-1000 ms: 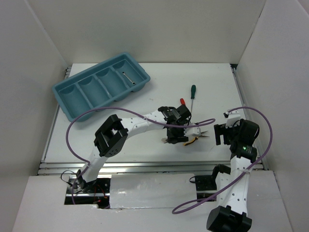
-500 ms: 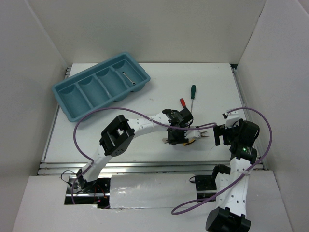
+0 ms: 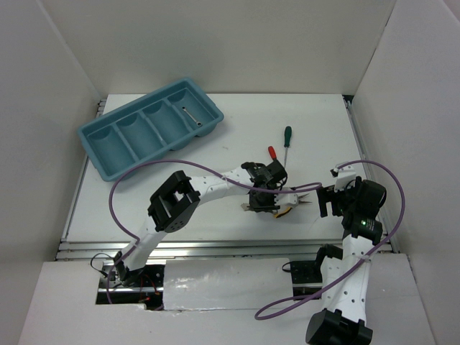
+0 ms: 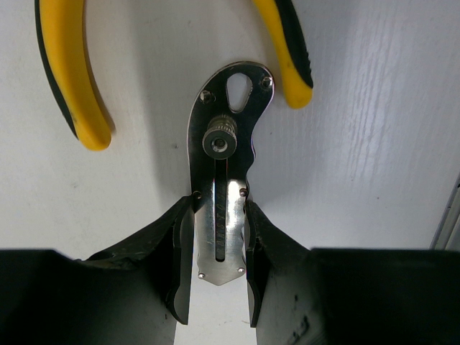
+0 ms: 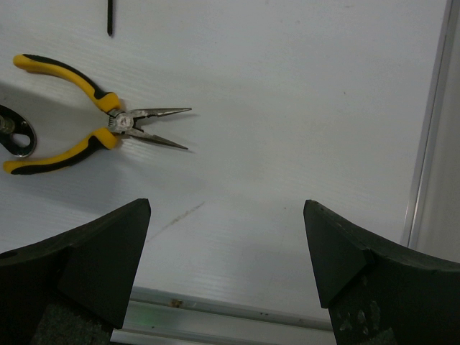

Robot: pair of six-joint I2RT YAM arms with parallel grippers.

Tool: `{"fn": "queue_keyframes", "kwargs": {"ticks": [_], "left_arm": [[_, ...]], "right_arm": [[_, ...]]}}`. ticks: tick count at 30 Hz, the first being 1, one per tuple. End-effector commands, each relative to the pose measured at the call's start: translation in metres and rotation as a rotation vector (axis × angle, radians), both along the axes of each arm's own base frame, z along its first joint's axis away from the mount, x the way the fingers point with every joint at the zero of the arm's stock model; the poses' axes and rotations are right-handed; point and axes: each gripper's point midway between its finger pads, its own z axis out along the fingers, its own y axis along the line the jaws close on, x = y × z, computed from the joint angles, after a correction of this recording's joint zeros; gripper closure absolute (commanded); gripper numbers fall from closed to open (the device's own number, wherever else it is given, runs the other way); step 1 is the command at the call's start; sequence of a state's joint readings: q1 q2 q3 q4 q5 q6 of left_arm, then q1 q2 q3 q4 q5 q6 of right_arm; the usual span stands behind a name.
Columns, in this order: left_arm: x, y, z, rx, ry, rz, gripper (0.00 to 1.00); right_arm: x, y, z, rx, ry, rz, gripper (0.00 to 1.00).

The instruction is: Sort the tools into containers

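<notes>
1. step in hand: grasp of the grey folding knife (image 4: 224, 144). i had the left gripper (image 4: 218, 208) low over the table (image 4: 374, 144), its 2 fingers (image 4: 180, 244) pressed against the 2 flanks of the knife. the knife's blade end sat between the fingers and its butt end projected ahead of the tips. i judged the pinch made and the lift not yet begun.

2. obstruction: the 2 handle ends of the yellow-handled pliers (image 4: 72, 79) lay just ahead of the fingertips, 1 on each side of the knife's butt end, 1 of them just beside it.

3. the right gripper (image 5: 226, 208) was spread wide and held nothing. the pliers lay ahead of it, off to its left.

4. destination: the light blue tray (image 3: 88, 144) stood well apart from the left gripper, beyond it and to its left. the thin silver rod (image 3: 191, 116) lay in the end compartment nearest that gripper.

5. next move, as i judged it: opening the left gripper again, with the knife still on the table.
</notes>
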State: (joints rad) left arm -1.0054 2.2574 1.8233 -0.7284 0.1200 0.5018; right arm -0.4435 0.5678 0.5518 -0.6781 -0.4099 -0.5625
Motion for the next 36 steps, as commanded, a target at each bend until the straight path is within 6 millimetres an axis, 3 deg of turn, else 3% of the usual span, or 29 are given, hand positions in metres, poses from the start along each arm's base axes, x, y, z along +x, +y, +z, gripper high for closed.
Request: {"fn": "queue_keyframes", "kwargs": {"ticks": [1, 5, 6, 12, 19, 20, 21, 22, 25, 26, 27, 29, 30, 31, 36], "left_arm": [[0.001, 0.034, -0.014, 0.086, 0.008, 0.017, 0.90], [0.010, 0.046, 0.009, 0.014, -0.017, 0.086, 1.00], [0.012, 0.046, 0.025, -0.026, -0.034, 0.096, 1.00], [0.021, 0.053, 0.065, -0.140, -0.066, 0.164, 1.00], [0.027, 0.062, 0.082, -0.167, -0.067, 0.193, 1.00], [0.023, 0.068, 0.080, -0.143, -0.039, 0.181, 0.96], [0.018, 0.071, 0.077, -0.144, -0.010, 0.177, 0.76], [0.016, 0.073, 0.077, -0.146, 0.000, 0.176, 0.65], [0.018, 0.086, 0.092, -0.226, 0.022, 0.245, 0.42], [0.019, 0.091, 0.094, -0.249, 0.045, 0.299, 0.37], [0.030, 0.107, 0.092, -0.267, 0.061, 0.373, 0.35], [0.041, 0.115, 0.111, -0.362, 0.082, 0.444, 0.35], [0.052, 0.129, 0.116, -0.394, 0.101, 0.534, 0.35], [0.057, 0.135, 0.128, -0.428, 0.092, 0.566, 0.34], [0.071, 0.164, 0.159, -0.481, 0.077, 0.696, 0.30]], "right_arm": [[0.000, 0.006, 0.019, -0.007, -0.035, 0.043, 0.04], [-0.007, 0.026, 0.011, 0.039, -0.001, 0.154, 0.05], [-0.008, 0.034, 0.010, 0.052, -0.002, 0.216, 0.06], [-0.008, 0.053, 0.010, 0.157, 0.077, 0.348, 0.08], [0.013, 0.055, 0.025, 0.257, 0.094, 0.367, 0.08], [0.014, 0.055, 0.026, 0.260, 0.098, 0.367, 0.08], [0.008, 0.059, 0.025, 0.280, 0.119, 0.380, 0.07], [0.005, 0.061, 0.025, 0.248, 0.117, 0.429, 0.08], [-0.006, 0.077, 0.021, 0.174, 0.151, 0.538, 0.12], [-0.006, 0.080, 0.017, 0.145, 0.163, 0.552, 0.17], [0.000, 0.094, 0.017, 0.093, 0.146, 0.621, 0.21], [0.001, 0.100, 0.005, 0.016, 0.194, 0.625, 0.31], [0.000, 0.122, 0.004, -0.008, 0.192, 0.711, 0.35], [0.000, 0.129, -0.002, -0.020, 0.222, 0.738, 0.41], [-0.007, 0.181, -0.014, -0.089, 0.281, 0.917, 0.50]]}}
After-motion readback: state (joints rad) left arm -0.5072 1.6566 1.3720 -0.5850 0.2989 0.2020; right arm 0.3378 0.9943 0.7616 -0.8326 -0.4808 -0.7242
